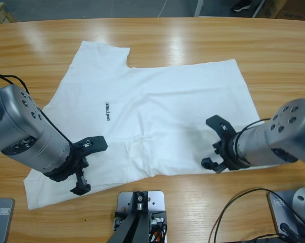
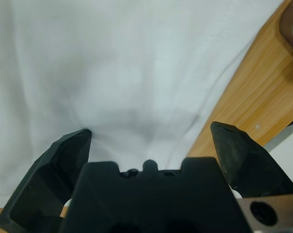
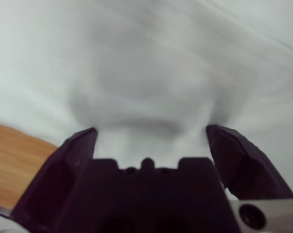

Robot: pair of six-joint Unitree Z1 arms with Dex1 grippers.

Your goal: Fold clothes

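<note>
The clothes are one white T-shirt (image 1: 162, 111) spread flat across the wooden table (image 1: 273, 61), with a small dark logo (image 1: 107, 110) on its left half. My left gripper (image 1: 89, 166) is open over the shirt's near left part. In the left wrist view the left gripper (image 2: 151, 131) has white cloth (image 2: 112, 73) between and beyond its jaws. My right gripper (image 1: 212, 143) is open at the shirt's near right edge. The right wrist view shows the right gripper (image 3: 151, 130) low over rumpled white cloth (image 3: 151, 63). Neither gripper holds anything.
Bare wood (image 2: 253, 92) runs along the shirt's near edge. A black cable (image 1: 243, 200) loops on the table at the front right. The table's far edge (image 1: 152, 19) borders a grey floor.
</note>
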